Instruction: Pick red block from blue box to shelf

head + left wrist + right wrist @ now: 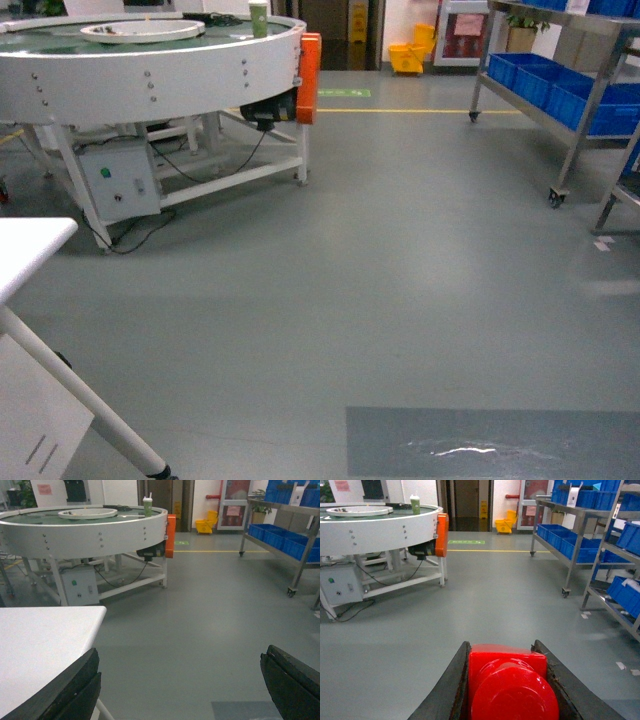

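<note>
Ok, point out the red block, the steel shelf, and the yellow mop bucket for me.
red block (512, 685): right wrist view, on its round stud, between the right end effector's fingers.
shelf (566, 555): right wrist view, on the front upright of the nearer rack.
yellow mop bucket (408, 57): head view, on its front wall.

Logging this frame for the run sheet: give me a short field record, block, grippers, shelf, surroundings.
red block: held between the right gripper fingers, stud facing the camera
left gripper: open, empty
shelf: steel rack ahead on the right, blue crates on its tiers
blue box: several in view, on the racks to the right
other: round conveyor table to the left, white table near the left arm
</note>
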Motion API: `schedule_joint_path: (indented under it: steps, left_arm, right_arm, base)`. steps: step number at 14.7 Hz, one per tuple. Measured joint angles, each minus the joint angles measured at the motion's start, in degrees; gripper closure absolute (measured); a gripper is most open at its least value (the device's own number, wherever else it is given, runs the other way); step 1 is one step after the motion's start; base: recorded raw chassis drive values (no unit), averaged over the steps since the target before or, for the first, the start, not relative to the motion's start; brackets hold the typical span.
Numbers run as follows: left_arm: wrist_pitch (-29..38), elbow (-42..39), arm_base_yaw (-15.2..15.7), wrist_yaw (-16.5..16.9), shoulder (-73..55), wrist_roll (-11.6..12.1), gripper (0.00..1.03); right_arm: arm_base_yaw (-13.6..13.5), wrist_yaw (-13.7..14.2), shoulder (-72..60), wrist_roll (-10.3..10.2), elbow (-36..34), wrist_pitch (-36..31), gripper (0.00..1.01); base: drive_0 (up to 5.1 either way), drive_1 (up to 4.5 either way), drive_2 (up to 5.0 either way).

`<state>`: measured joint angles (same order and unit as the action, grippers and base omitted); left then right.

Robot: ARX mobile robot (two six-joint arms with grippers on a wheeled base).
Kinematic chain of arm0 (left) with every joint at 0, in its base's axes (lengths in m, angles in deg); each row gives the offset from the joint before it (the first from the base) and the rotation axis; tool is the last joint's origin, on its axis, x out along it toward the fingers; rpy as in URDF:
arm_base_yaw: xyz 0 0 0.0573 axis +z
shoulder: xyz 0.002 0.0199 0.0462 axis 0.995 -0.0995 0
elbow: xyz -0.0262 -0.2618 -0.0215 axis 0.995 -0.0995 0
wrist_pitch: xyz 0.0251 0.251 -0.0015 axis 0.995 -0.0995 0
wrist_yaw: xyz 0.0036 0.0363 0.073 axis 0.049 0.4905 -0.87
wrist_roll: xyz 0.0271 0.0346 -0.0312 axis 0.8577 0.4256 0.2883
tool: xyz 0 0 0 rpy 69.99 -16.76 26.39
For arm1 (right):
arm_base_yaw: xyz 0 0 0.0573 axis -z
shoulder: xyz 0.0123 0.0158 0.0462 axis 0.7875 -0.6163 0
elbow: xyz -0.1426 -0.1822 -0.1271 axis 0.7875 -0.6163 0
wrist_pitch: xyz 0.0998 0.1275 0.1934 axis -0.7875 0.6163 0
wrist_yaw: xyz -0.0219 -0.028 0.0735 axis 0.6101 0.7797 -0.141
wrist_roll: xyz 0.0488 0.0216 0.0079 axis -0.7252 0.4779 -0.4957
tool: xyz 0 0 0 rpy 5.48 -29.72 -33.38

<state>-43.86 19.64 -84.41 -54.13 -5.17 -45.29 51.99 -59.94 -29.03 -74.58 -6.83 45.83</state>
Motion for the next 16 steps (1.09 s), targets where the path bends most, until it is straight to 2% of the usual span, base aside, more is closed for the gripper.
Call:
schedule_joint_path:
  steps: [6,16]
  left_arm:
    - [0.0,0.0,0.0,-0.1,0.0,0.0,0.05]
    - [-0.1,0.0,0.1,-0.1,0.0,0.0,0.05]
  right_arm:
    - [0.0,0.0,0.0,0.0,0.0,0.0,0.73]
    - [0.0,0.0,0.0,0.0,0.0,0.1,0.73]
  base:
    - [-0.7,-0.73,-0.7]
    - [0.0,3.93,-3.9]
